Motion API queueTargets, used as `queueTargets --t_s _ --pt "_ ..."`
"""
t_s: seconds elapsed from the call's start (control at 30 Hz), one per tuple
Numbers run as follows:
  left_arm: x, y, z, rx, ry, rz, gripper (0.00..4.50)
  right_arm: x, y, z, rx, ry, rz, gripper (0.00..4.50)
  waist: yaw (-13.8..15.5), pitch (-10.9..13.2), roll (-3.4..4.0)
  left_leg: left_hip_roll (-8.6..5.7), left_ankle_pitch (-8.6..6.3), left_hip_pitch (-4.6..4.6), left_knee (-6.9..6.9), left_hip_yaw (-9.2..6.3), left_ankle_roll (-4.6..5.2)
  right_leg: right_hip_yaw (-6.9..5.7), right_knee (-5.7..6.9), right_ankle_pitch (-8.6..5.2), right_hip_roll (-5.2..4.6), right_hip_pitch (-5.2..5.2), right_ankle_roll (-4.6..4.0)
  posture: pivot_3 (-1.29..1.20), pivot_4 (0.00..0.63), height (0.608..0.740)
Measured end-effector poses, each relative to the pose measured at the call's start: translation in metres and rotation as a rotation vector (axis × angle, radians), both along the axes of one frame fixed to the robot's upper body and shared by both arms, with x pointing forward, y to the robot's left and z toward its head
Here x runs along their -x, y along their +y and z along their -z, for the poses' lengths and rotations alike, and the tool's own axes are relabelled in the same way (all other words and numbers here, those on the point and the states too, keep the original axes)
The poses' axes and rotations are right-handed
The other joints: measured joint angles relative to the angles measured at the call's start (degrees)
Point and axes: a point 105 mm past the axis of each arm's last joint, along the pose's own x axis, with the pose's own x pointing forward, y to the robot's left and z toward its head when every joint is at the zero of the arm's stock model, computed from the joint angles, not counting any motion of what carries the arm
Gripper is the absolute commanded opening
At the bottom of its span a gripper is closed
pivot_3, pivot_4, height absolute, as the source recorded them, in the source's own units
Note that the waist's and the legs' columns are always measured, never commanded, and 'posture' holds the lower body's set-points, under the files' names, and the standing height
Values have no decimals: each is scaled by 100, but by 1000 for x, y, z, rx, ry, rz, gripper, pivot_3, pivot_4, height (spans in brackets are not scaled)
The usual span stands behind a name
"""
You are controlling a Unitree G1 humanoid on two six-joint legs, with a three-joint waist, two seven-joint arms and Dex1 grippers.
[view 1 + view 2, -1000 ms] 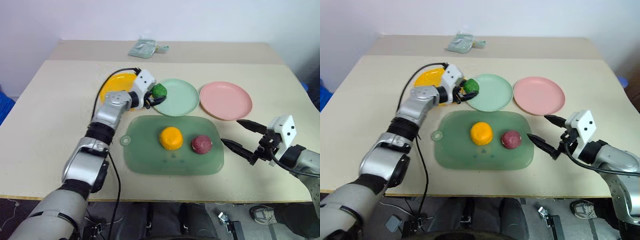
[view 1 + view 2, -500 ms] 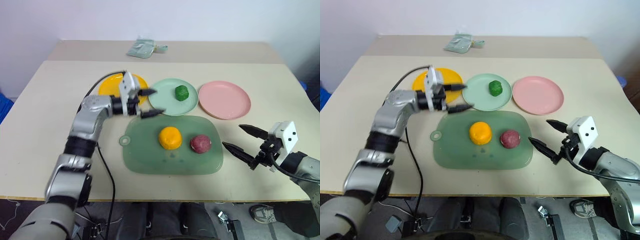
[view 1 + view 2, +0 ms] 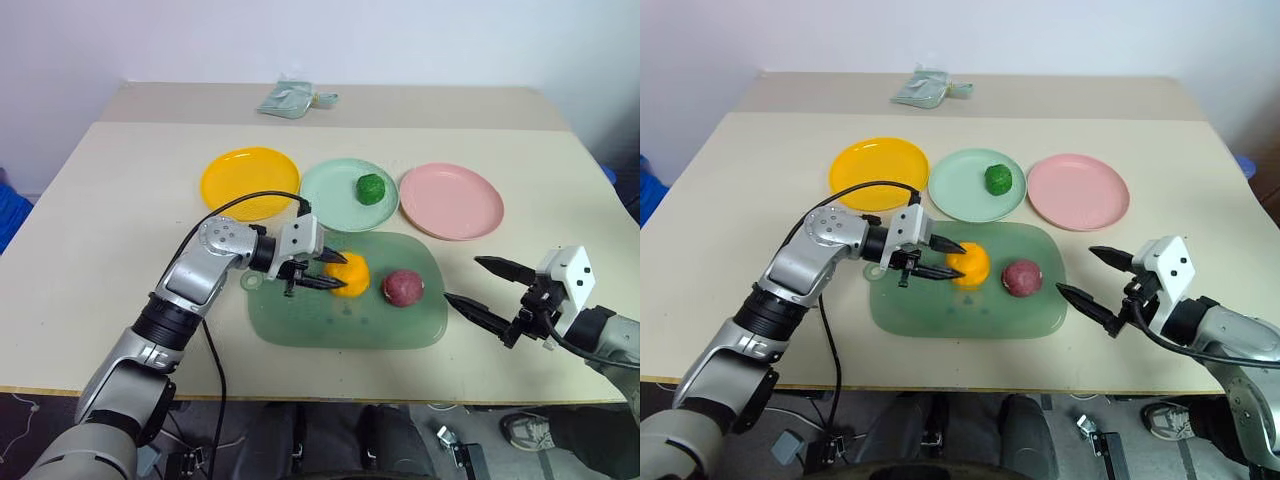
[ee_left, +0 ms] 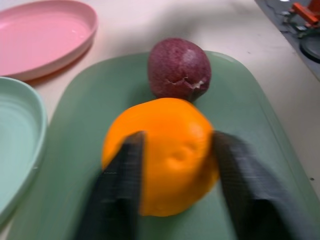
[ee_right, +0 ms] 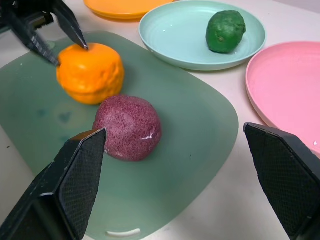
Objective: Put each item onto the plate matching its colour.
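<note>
From the left: my yellow plate (image 3: 250, 182) sits bare at the far left of the row, well apart from the orange (image 3: 346, 275), which is on the green board (image 3: 340, 325) in front of the plates. My left gripper (image 3: 322, 272) has its fingers closing at the near side of the orange, and in the left wrist view they sit toward its front, not across its middle. That is my worry: I judge a shallow pinch on a smooth round toy could squirt it forward into the maroon ball (image 3: 403, 287) just beside it, or drop it short of the plate on the carry back across the board.

The orange is nearly round, a little squat, so it has no real long axis or heading; it rests flat on the board.

Next right, the green ball (image 3: 370, 188) lies on the mint plate (image 3: 335, 190), which I count as done. The pink plate (image 3: 452, 200) is bare. Far right, my right gripper (image 3: 489, 290) hangs off the board's edge, jaws spread wide and empty, aimed towards the maroon ball. I would keep it clear so the arms do not crowd.
</note>
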Motion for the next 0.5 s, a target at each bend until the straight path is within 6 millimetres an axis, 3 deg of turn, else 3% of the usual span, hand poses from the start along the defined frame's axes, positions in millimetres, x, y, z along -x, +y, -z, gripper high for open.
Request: queueTargets --t_s 0.1,0.27,0.47,0.5 --pt "-15 14 -7 82 46 -128 1782 -1 -1 -1 3 -7 9 4500 -14 1 -1 1 0 -3 -1 0 0 0 1 0 1 -7 0 0 150 740" --pt "-41 54 -43 309 76 -368 1782 -5 0 -5 6 -33 13 4500 -18 1 0 1 0 -3 -2 0 -1 0 2 0 1 -7 1 0 150 740" --pt "-32 57 -38 303 133 -364 4434 -10 5 -8 0 -56 -3 4500 -4 1 -2 -2 1 -3 0 0 -1 -1 1 0 1 -2 2 0 150 740" --pt "-29 53 -35 282 132 -342 4434 -11 6 -7 -1 -55 -4 4500 -2 1 -1 -2 1 -3 0 0 -2 -2 1 0 1 -3 1 0 150 740"
